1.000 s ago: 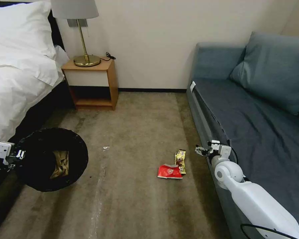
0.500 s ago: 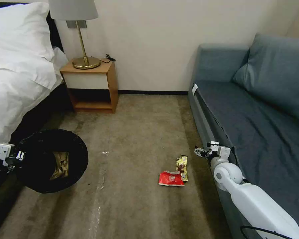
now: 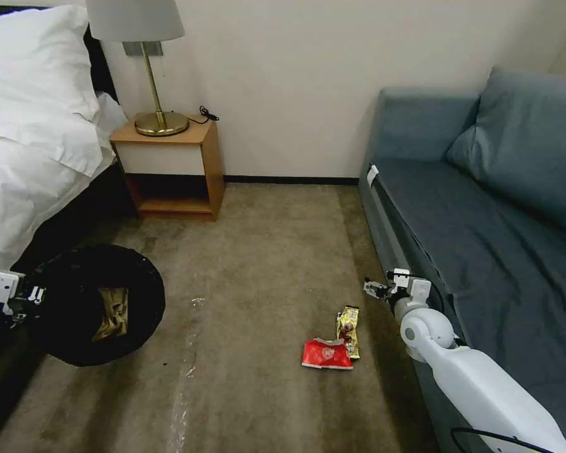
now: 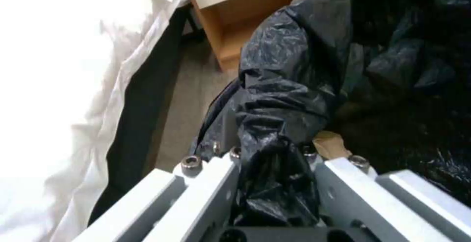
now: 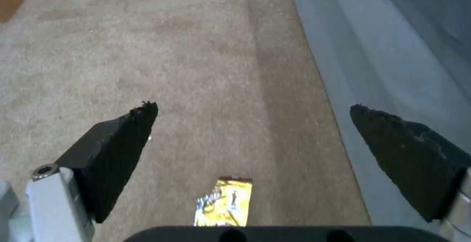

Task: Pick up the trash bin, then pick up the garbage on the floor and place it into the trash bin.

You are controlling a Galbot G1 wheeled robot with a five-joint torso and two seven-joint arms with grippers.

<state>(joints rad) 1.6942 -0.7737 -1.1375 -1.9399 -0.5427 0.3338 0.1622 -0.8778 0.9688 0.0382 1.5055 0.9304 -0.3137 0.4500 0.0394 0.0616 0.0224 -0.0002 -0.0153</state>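
Note:
The trash bin [image 3: 94, 305], lined with a black bag, hangs at the left above the carpet. My left gripper [image 3: 34, 294] is shut on its bagged rim [image 4: 279, 131]. A crumpled brown paper bag [image 3: 110, 313] lies inside the bin. On the floor lie a red snack packet [image 3: 326, 354] and a gold-brown wrapper [image 3: 348, 323], touching each other. My right gripper [image 3: 374, 289] hovers open just right of and beyond them, near the sofa's front edge. In the right wrist view the gold wrapper [image 5: 225, 201] sits below the spread fingers [image 5: 117, 153], with nothing between them.
A blue-grey sofa [image 3: 484, 214] runs along the right. A bed with white linen [image 3: 25, 145] stands at the left, a wooden nightstand [image 3: 170, 163] with a brass lamp [image 3: 154, 75] beyond it. Open carpet lies between bed and sofa.
The whole head view has shifted: the litter, nightstand and sofa sit lower and the room has slid slightly, so the camera moved. Both arms keep their poses; the bin stays held.

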